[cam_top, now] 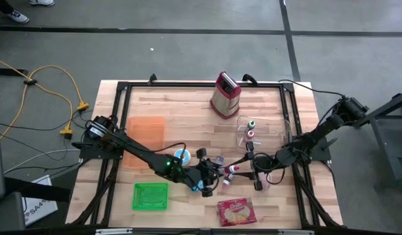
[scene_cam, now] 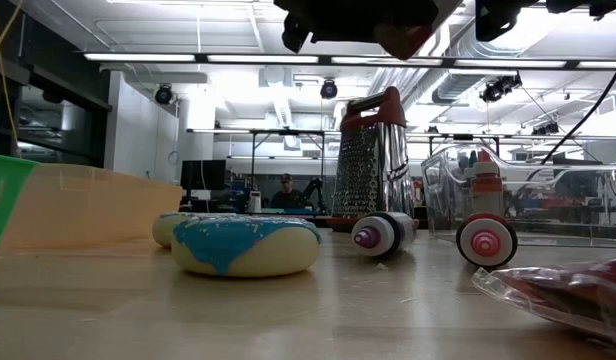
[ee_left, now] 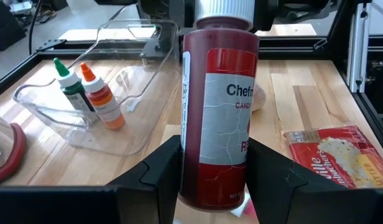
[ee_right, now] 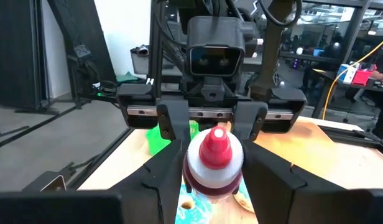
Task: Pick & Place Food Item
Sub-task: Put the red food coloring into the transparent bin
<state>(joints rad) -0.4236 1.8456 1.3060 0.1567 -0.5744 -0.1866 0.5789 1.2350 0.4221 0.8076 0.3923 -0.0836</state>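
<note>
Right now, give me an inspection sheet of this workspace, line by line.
Surface: wooden table, framed by black rails.
Job's things: red sauce bottle held off the table between both grippers; blue-iced donut.
Clutter: grater, clear tray with two small bottles, green basket, orange bin, snack packet.
Grippers: left gripper and right gripper both grip the bottle.
Cables: yellow cable on floor.
Surroundings: person far behind.

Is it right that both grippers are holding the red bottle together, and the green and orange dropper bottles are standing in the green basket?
Not quite. The left gripper and right gripper do both clamp the red bottle, but the green dropper bottle and orange dropper bottle stand in the clear plastic container, not the green basket, as the left wrist view shows.
</note>
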